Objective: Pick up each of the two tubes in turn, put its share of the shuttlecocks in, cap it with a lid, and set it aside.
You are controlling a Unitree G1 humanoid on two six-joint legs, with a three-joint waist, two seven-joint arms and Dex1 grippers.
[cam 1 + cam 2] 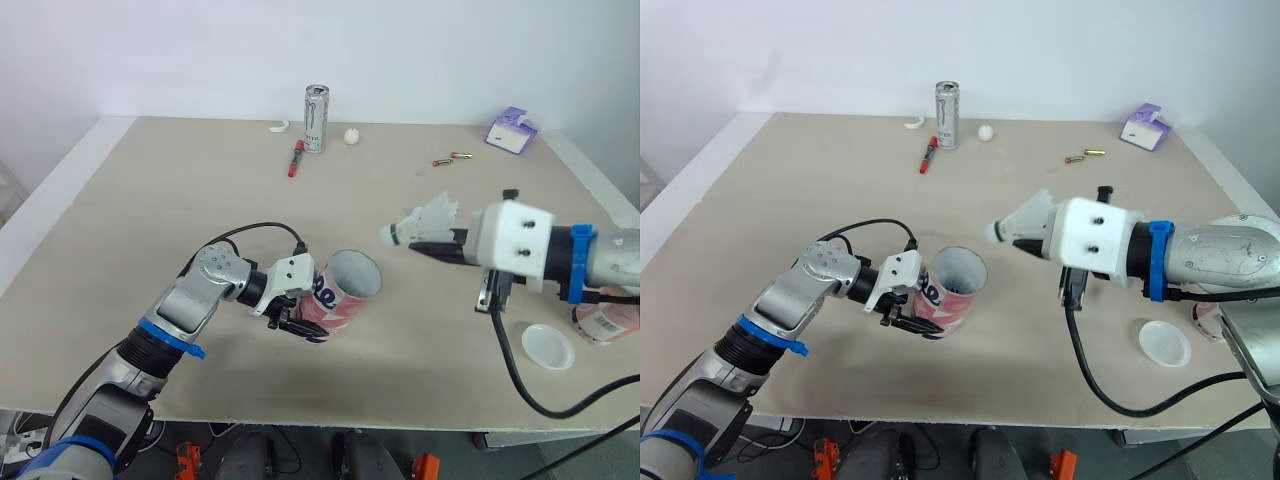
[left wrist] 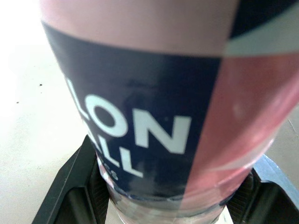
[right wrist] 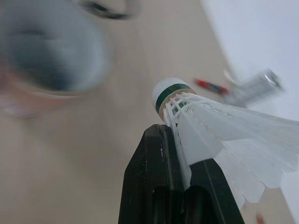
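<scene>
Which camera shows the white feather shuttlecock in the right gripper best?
Right wrist view: the white feather shuttlecock is close up, its feathers pinched in the right gripper. Both eye views show it small, cork aimed toward the pink and navy tube in the left gripper.

1. A pale tan bench [image 1: 150, 220] with a white border along its sides spans the scene
2. A plain white wall [image 1: 200, 50] rises directly behind its far edge
3. Soft, even light leaves only faint shadows on the top

Right of tube [image 1: 345, 290]: shuttlecock [image 1: 425, 222]; farther right, lid [image 1: 547, 346] by possible second tube [image 1: 608, 322]; can [image 1: 316, 118] behind.
</scene>
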